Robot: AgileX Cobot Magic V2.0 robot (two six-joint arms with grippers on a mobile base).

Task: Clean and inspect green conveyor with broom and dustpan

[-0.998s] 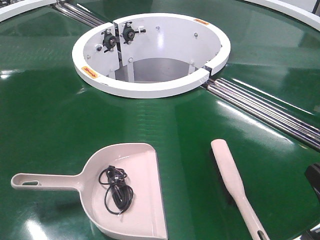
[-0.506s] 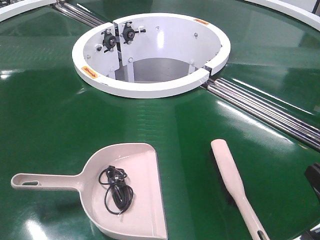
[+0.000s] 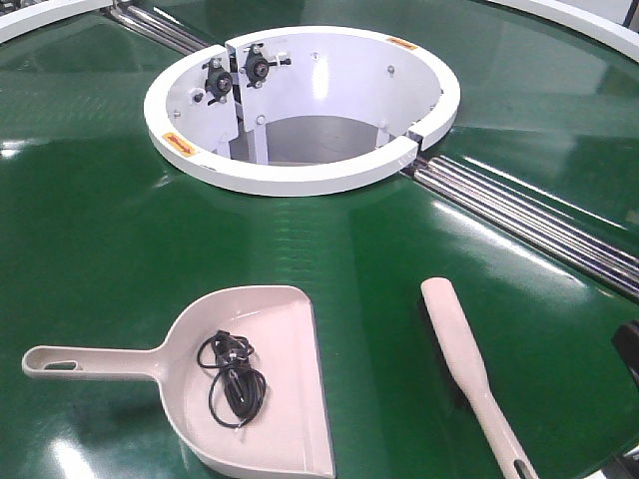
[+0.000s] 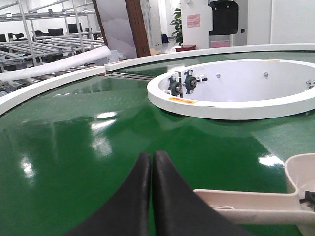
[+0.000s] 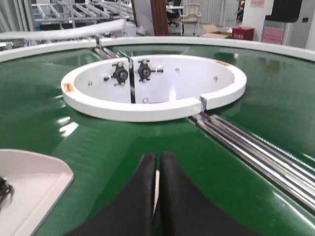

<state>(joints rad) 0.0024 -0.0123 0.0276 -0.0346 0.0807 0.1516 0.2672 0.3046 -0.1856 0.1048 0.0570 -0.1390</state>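
green conveyor (image 3: 110, 220): glossy dark-green surface fills the front view; its outer white rim is cut off at the top corners.
white ring hub (image 3: 300, 180): sits far centre, open in the middle, with two dark bearing blocks on its inner wall at the left.
metal rollers (image 3: 519, 215): a shiny strip runs from the hub's right side toward the near right; a second strip leaves the hub at the far left.
dustpan (image 3: 270, 399): lies flat at near left, long axis left to right, handle pointing left, flat front edge facing right; its nearest corner is close to the frame's bottom edge.
broom (image 3: 464, 369): lies near right, apart from the dustpan, long axis running far to near, slotted handle end pointing near-right and cut off by the bottom edge; bristles mostly hidden beneath.
black cable (image 3: 233, 377): a coiled tangle inside the dustpan.
left gripper (image 4: 150, 167): fingers pressed together, holding nothing, above the belt just beside the dustpan handle.
right gripper (image 5: 157, 169): fingers together, empty, pointing toward the hub; only a dark edge shows at the front view's right border.
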